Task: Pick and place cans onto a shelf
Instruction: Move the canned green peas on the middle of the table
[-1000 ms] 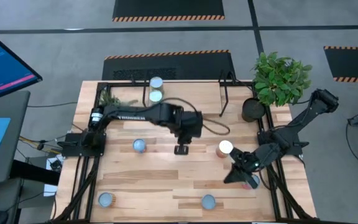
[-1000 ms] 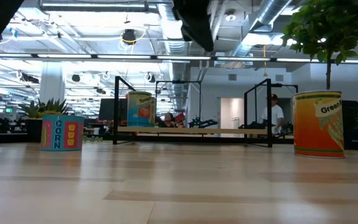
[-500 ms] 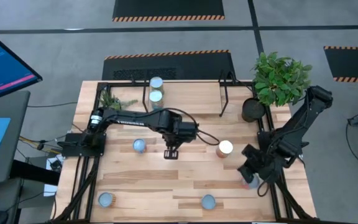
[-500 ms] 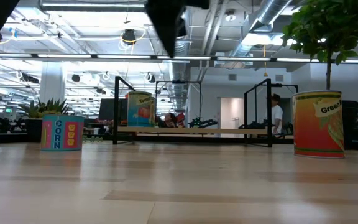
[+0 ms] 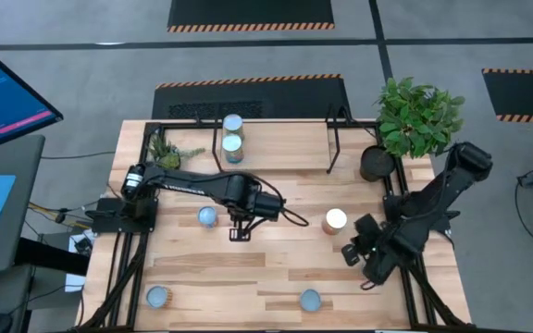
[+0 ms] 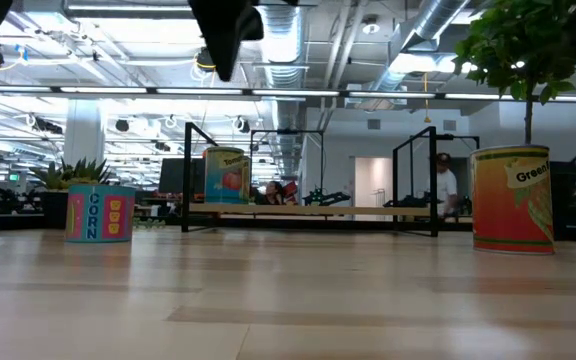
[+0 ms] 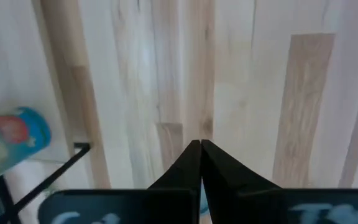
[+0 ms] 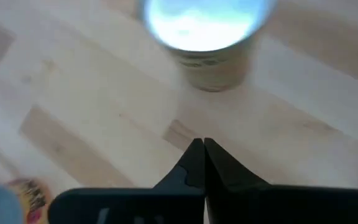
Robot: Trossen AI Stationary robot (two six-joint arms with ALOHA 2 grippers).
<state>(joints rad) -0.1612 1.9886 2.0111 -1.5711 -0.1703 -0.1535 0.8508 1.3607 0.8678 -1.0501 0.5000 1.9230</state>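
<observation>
The left arm reaches across the table (image 5: 276,268), its gripper (image 5: 238,234) pressed together and empty near a can (image 5: 208,216). The right gripper (image 5: 350,253), also pressed together, hangs beside another can (image 5: 335,220).

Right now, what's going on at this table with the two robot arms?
Both arms are moving above the table, and two cans stand on the shelf. Neither arm holds anything: the left gripper, shut, hangs over bare table mid-table beside a blue-topped can, and the right gripper, also shut, is near the white-topped can. Two more cans wait at the front edge.
</observation>
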